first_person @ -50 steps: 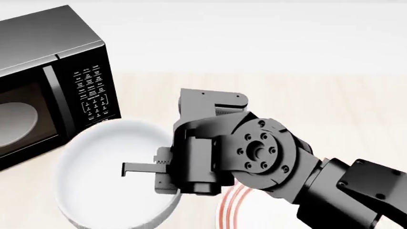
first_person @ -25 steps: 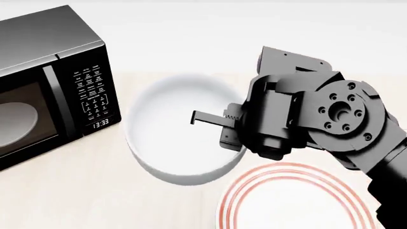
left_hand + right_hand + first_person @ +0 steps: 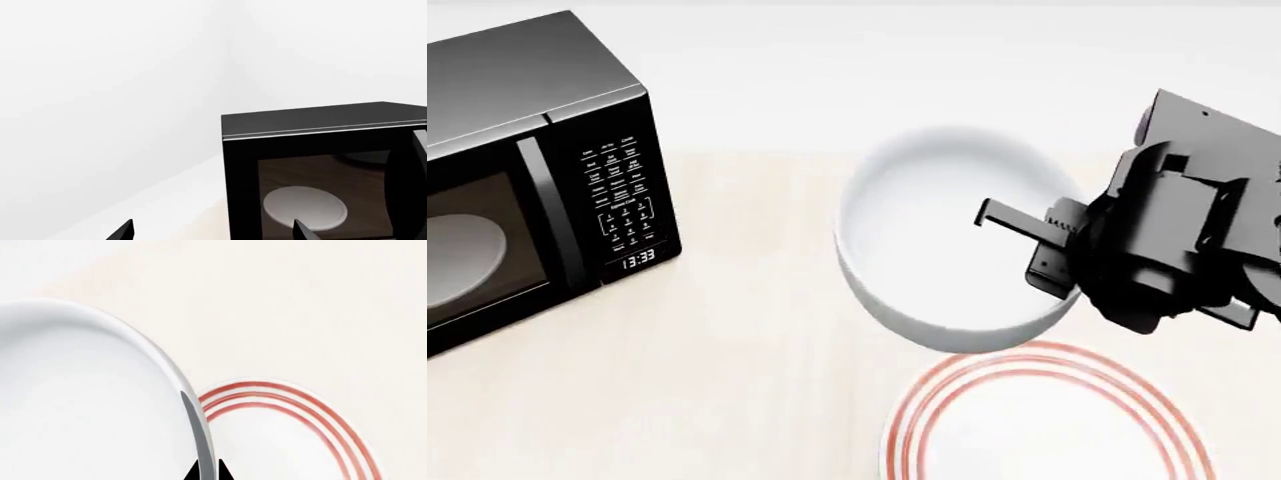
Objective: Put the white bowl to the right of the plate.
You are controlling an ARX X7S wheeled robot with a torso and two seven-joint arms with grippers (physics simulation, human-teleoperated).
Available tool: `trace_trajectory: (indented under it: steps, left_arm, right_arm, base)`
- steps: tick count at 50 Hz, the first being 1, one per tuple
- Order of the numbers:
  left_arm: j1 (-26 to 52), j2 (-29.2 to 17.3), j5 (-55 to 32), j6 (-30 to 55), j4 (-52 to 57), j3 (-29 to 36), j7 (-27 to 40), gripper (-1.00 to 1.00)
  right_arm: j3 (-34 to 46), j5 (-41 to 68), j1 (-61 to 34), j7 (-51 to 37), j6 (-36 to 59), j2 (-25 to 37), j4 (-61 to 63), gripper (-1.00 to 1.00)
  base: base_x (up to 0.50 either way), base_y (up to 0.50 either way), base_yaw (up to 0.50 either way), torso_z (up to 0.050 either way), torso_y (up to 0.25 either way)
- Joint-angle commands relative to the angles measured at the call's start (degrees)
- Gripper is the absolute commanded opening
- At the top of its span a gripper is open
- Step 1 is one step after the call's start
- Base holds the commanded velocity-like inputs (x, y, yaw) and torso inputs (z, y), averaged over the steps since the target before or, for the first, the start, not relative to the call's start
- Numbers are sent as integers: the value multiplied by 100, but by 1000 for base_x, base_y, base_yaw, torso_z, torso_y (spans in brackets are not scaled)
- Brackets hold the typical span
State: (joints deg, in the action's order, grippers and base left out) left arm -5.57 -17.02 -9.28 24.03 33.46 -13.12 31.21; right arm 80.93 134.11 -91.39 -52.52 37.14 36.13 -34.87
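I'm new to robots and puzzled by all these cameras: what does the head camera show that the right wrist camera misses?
Only the head view shows the microwave, its keypad and clock, the dish behind its door, and the right claw gripping the bowl's rim from outside. Only the right wrist view shows, up close, the claw's tips pinching that rim. Both show the bowl, the plate and the table.

The white bowl [image 3: 948,235], deep, glossy and plain, is seen upright at centre-right of the head view, its lower edge overlapping the plate [image 3: 1048,425], flat and red-ringed, cut off at the bottom right.
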Motion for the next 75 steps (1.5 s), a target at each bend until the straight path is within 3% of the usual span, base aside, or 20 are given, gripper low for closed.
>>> trace_trajectory:
  steps: [1, 20, 34, 75]
  left_arm:
    - [42, -26, 48, 88, 31, 93, 46, 100]
    - [83, -54, 73, 91, -22, 171, 85, 100]
    - [61, -69, 93, 102, 2, 204, 126, 100]
    - [22, -107, 137, 80, 30, 299, 226, 100]
  right_arm:
    - [-189, -1, -9, 65, -57, 617, 3, -100]
    - [-287, 184, 130, 396, 40, 1125, -602, -100]
    - [-565, 528, 503, 84, -567, 2154, 124, -100]
    - [-836, 1470, 1763, 497, -1628, 3630, 63, -100]
  base:
    - [0, 0, 0, 0, 0]
    - [0, 0, 0, 0, 1]
    - [0, 0, 0, 0, 0]
    - [0, 0, 0, 0, 1]
